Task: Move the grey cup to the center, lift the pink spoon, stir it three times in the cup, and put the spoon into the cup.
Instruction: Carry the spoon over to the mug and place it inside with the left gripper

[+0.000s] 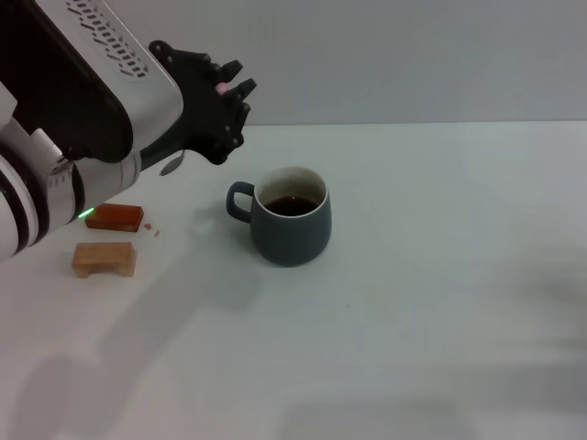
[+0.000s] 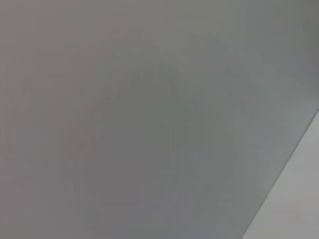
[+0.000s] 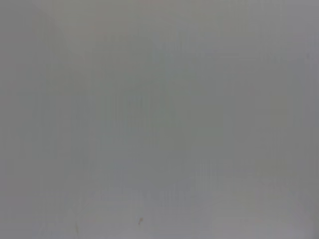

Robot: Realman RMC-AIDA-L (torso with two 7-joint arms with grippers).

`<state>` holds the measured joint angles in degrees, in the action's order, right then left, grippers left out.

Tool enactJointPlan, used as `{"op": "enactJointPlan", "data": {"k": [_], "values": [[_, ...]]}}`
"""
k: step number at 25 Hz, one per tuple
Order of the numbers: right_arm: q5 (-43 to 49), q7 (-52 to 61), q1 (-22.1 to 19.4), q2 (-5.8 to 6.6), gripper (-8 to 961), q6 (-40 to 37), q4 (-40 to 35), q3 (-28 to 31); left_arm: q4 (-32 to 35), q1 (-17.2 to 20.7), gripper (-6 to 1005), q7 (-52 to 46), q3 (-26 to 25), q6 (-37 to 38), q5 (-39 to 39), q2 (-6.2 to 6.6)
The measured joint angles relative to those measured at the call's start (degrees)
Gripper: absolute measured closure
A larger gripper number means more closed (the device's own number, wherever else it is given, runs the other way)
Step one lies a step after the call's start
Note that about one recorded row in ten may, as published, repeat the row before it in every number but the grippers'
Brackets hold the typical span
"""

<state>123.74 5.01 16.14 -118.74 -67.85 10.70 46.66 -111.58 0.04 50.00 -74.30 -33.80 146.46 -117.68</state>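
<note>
On a white counter point(image 1: 413, 321), the grey cup point(image 1: 291, 217) of dark liquid stands near the centre while, up and to its left, the left gripper point(image 1: 225, 101) hangs clamped on the pink spoon point(image 1: 172, 164), apparently lifted for stirring, which next calls for lowering the bowl into the cup.

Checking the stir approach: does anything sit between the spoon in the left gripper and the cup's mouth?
Nothing visible does. The left gripper holds the pink spoon up, left of the grey cup; the two small blocks lie farther left.
</note>
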Motion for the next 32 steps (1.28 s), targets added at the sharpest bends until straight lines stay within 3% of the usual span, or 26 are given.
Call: {"op": "enactJointPlan", "data": {"k": [6,8,15,26,32], "values": [[0.0,0.0,0.2,0.00,954,0.0,0.0,0.5,2.8,-0.4,864,3.4,0.0,4.6,-6.6,0.05],[0.0,0.0,0.1,0.00,954,0.0,0.0,1.0,6.5,-1.1,864,7.9,1.9,10.8,-12.9,0.00],[0.0,0.0,0.0,-0.02,954,0.4,0.0,1.4,12.1,-0.8,864,9.2,12.2,30.8,-14.4,-0.03],[0.0,0.0,0.3,-0.17,954,0.6,0.2,1.4,17.0,-1.9,865,1.5,15.2,36.5,-14.6,-0.04],[0.0,0.0,0.3,-0.18,954,0.7,0.4,1.3,22.1,-3.0,864,-0.1,19.2,45.4,-14.1,-0.09]]}}
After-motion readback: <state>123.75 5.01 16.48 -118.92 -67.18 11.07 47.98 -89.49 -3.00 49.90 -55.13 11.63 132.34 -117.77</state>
